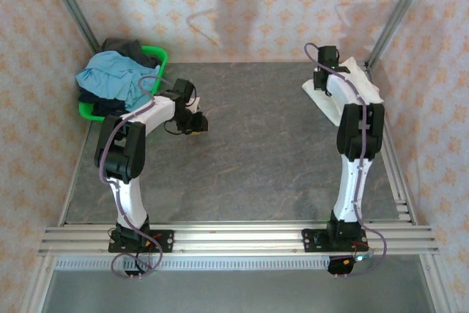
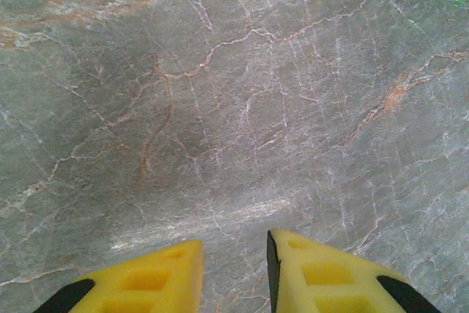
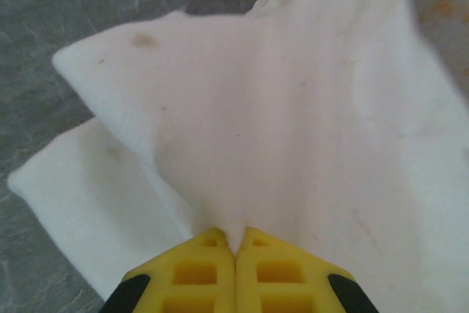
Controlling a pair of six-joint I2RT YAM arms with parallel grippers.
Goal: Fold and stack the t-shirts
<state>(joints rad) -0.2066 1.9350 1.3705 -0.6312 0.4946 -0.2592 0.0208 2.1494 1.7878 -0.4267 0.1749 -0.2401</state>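
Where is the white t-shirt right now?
From the top view, the white t-shirt lies at the far right of the table, near the back corner. The right gripper is pinched shut on a fold of it.

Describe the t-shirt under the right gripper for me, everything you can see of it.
The cream t-shirt is soft, cotton-looking cloth, plain on the side that shows, with a few faint spots. It lies crumpled in overlapping layers on the grey marbled table, near its far right corner. The right gripper is shut on a pinched ridge of the cloth, and creases fan out from that pinch.
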